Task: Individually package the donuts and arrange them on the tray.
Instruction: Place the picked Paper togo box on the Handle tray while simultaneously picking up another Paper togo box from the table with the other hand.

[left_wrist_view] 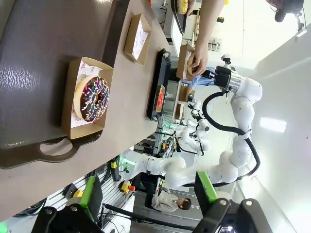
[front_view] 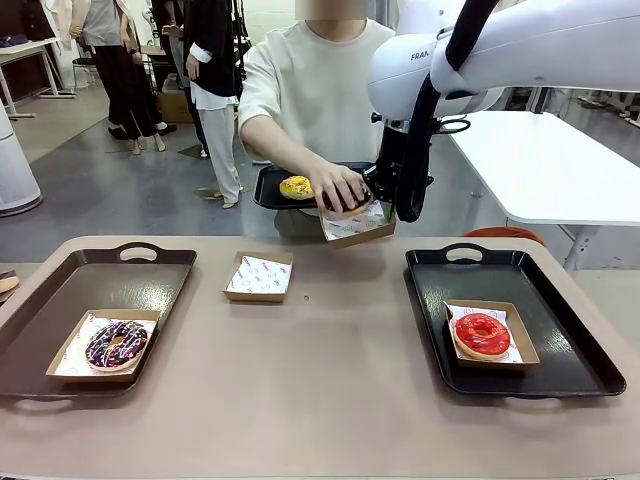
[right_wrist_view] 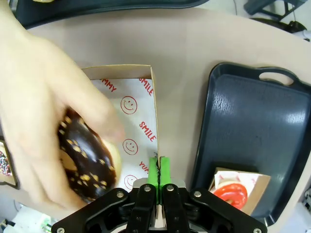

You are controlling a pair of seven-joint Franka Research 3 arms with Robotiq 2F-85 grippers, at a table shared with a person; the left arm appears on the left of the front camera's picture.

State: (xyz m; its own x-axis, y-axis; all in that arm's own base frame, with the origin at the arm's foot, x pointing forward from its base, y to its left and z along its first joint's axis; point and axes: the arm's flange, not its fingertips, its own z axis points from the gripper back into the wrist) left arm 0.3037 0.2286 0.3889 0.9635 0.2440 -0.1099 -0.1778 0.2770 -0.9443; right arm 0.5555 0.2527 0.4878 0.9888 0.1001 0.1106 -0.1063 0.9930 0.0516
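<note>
My right gripper [front_view: 384, 212] is shut on the side wall of a paper-lined cardboard box [front_view: 358, 227], held up over the table's far edge. A person's hand [front_view: 338, 184] lowers the chocolate sprinkled donut [right_wrist_view: 90, 161] into that box [right_wrist_view: 130, 110]; the green pads [right_wrist_view: 159, 168] pinch its rim. The yellow-iced donut [front_view: 296, 187] lies on a black plate the person holds. The red donut [front_view: 482, 334] sits boxed on the right black tray [front_view: 575, 350]. The striped, sprinkled donut [front_view: 116, 344] sits boxed on the left tray [front_view: 60, 290]. My left gripper [left_wrist_view: 148, 191] is open, off to the side of that donut [left_wrist_view: 94, 98].
An empty lined box [front_view: 259, 276] stands at the table's middle, toward the far side. The person stands close behind the far edge. A white table [front_view: 560, 160] is at the back right. Bare tabletop lies between the two trays.
</note>
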